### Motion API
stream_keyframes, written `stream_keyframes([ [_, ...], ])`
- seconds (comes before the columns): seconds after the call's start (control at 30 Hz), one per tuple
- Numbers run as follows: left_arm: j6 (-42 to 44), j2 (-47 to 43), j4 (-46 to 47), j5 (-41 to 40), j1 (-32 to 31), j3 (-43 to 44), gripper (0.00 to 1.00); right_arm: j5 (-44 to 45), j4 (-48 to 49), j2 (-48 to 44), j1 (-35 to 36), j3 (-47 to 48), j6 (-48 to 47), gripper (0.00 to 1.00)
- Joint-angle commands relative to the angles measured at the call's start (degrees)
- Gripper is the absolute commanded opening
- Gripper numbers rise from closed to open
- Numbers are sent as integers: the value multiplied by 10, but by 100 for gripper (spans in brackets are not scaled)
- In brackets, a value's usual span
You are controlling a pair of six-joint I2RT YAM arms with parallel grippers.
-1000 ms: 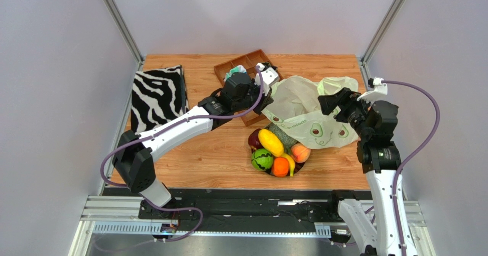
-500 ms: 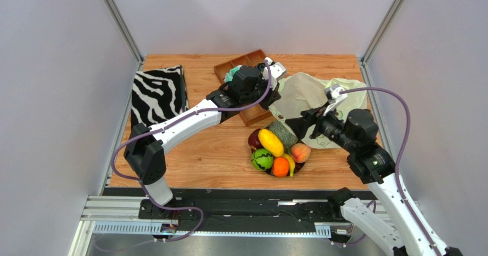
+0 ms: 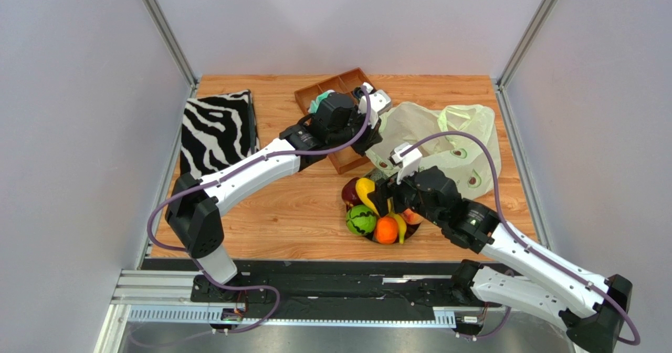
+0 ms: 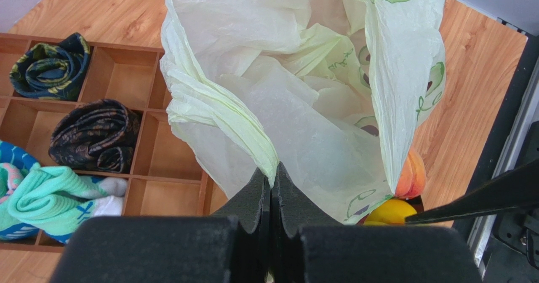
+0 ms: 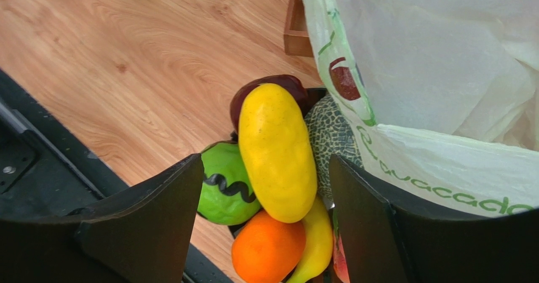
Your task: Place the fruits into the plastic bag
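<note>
right gripper (image 5: 264, 163): spread wide, straddling yellow oblong fruit (image 5: 277, 153) directly below, between the fingers. left gripper (image 4: 272, 175): clenched on plastic bag (image 4: 284, 93) rim, mouth gaping just ahead. fruit: probably smooth, firm, slippery; best pinched across the narrow middle, not the ends.

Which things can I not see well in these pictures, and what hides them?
Top view: the right gripper covers most of the melon.
Left wrist view: the plastic bag hides all fruits except slivers of peach and yellow fruit.
Right wrist view: a finger almost hides the peach.
</note>
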Motion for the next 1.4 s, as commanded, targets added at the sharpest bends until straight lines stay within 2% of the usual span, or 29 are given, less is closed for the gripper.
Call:
stream_keyframes([
  [0.0,8,-24,0,11,1,8,0,57,53,43,8,-5,-21,75],
  [0.13,-5,-24,9,21,2,8,0,63,65,79,11,-1,-30,70],
  [0.6,-3,-21,3,18,7,13,0,44,78,123,18,-7,-52,76],
  [1.37,-9,-8,-4,22,10,20,0,68,80,152,24,-21,-58,74],
])
